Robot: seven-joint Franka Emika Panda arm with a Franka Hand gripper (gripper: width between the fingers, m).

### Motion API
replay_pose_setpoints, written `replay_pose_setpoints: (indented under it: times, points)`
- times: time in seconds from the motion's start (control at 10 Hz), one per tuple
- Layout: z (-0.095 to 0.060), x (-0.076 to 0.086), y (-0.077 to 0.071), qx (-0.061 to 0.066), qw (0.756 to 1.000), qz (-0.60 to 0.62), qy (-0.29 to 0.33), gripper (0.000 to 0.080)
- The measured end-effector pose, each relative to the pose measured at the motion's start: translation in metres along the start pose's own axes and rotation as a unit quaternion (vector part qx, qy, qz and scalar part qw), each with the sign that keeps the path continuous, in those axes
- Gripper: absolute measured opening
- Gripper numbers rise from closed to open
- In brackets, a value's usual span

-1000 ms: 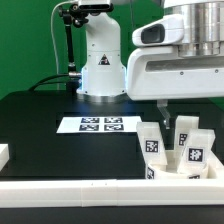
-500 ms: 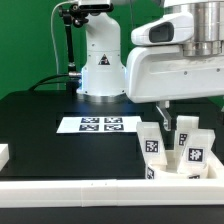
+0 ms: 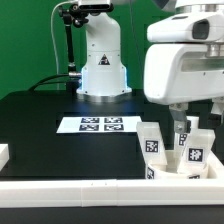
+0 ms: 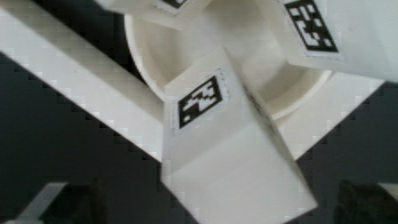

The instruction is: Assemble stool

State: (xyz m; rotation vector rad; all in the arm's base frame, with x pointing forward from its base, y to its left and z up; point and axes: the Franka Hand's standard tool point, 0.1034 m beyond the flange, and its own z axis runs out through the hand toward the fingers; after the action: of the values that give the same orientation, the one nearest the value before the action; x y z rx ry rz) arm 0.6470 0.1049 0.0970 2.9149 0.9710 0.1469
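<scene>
Several white plastic tagged block legs (image 3: 170, 150) clustered at black table (image 3: 50, 120) edge, wide-open empty end effector (image 3: 181, 124) directly above.

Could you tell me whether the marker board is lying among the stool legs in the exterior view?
No, the marker board lies flat on bare black table, apart from the stool legs clustered toward the exterior view's right.

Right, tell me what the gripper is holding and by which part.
Nothing is held. The gripper is open above the stool legs, its fingertips wide apart and clear of the nearest leg.
</scene>
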Motion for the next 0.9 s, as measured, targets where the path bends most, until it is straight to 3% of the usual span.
replay_pose_setpoints:
  times: [0.2, 0.5, 0.9]
  points:
    - [0.0, -0.001, 0.001, -0.007, 0.995, -0.1, -0.006, 0.0648]
    - [0.005, -0.006, 0.004, -0.017, 0.969, -0.246, -0.023, 0.0648]
    - [0.013, -0.007, 0.005, -0.015, 0.971, -0.236, -0.028, 0.0648]
